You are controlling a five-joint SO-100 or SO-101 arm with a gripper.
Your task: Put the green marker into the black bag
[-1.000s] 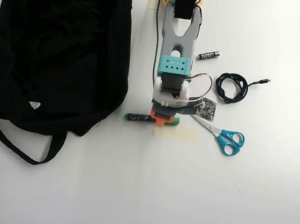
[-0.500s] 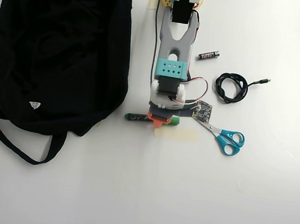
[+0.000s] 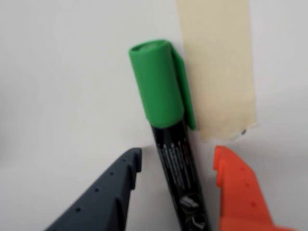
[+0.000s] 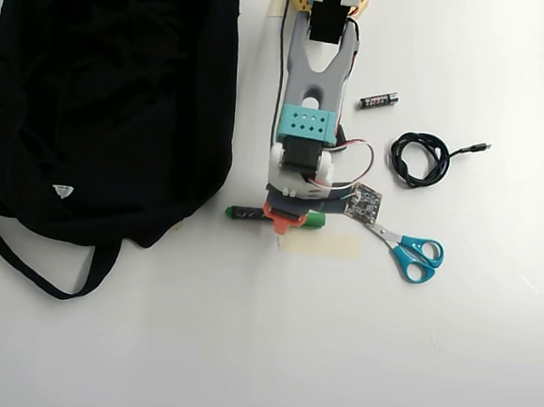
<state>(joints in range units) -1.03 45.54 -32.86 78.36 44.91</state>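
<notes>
Slim dark-barrelled green marker (image 3: 168, 139) with bright green cap: flat on white counter (image 4: 241, 352), just beside large black fabric bag (image 4: 101, 96). Tool (image 3: 178, 163): open, dark-grey finger and orange finger either side of barrel, not touching. Beige tape strip (image 3: 221, 67) beside cap. Blue-handled scissors (image 4: 410, 250), coiled black cable (image 4: 422, 159), small black battery (image 4: 378, 101) lie apart in overhead view.

We are looking down at a white table (image 4: 241, 352). Lying on it: the black bag (image 4: 101, 96) filling the upper left, the green marker (image 4: 252, 213) at center, tape (image 4: 321, 243) just below it, scissors (image 4: 409, 252), a coiled cable (image 4: 422, 159) and a battery (image 4: 378, 101) at right.
</notes>
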